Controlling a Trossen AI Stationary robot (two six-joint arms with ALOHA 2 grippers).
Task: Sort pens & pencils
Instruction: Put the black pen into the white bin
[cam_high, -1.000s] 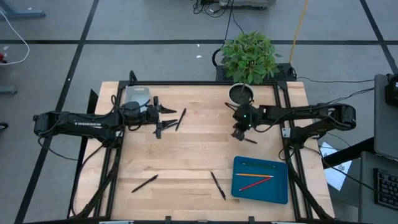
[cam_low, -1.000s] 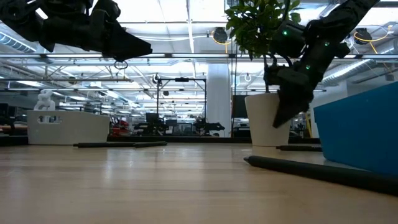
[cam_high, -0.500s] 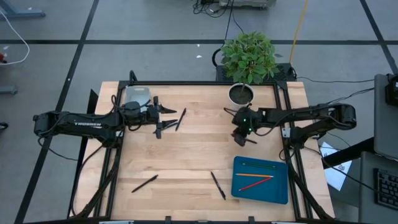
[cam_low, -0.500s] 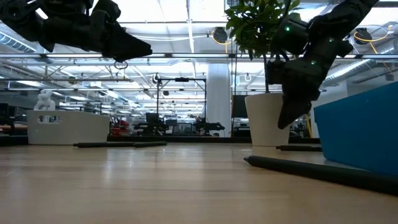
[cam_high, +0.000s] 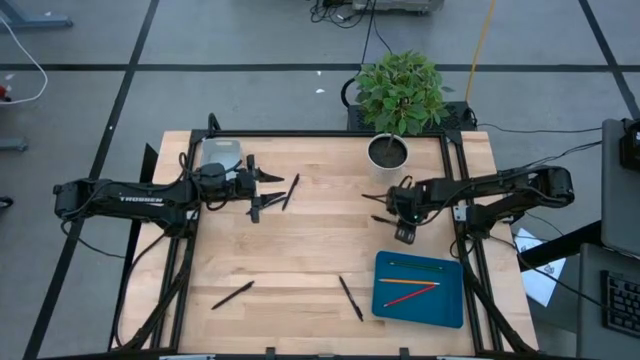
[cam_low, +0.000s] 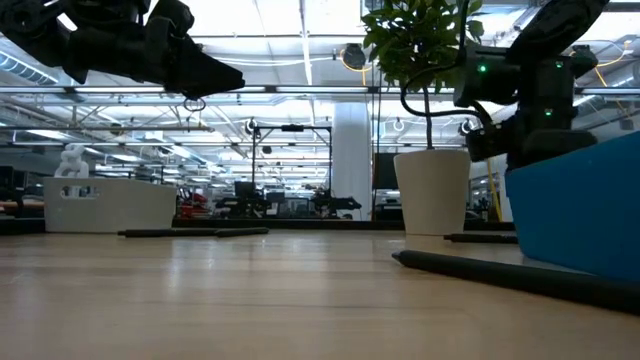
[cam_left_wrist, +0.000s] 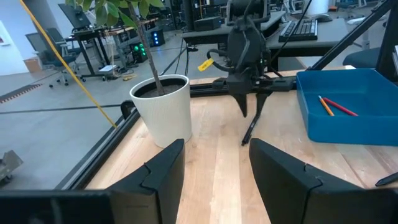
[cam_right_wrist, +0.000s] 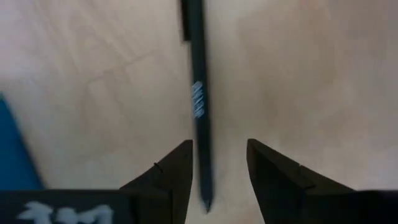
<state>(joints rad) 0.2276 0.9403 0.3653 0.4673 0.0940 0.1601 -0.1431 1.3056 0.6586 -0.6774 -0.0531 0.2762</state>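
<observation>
On the light wooden table (cam_high: 300, 250), a slim black pen (cam_right_wrist: 198, 93) lies flat between the right gripper's (cam_right_wrist: 217, 168) spread fingers, running roughly from nine to three o'clock.

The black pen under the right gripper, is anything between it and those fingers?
Nothing visible. In the right wrist view the black pen lies on bare wood, running between the right gripper's open fingers. The blue tray sits apart, nearer the table's front edge.

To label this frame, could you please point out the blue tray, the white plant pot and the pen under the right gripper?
Blue tray (cam_high: 445, 305): high view, bare floor.
White plant pot (cam_left_wrist: 163, 112): left wrist view, outer wall.
Pen (cam_right_wrist: 199, 106): right wrist view, mid-barrel at the print.
</observation>
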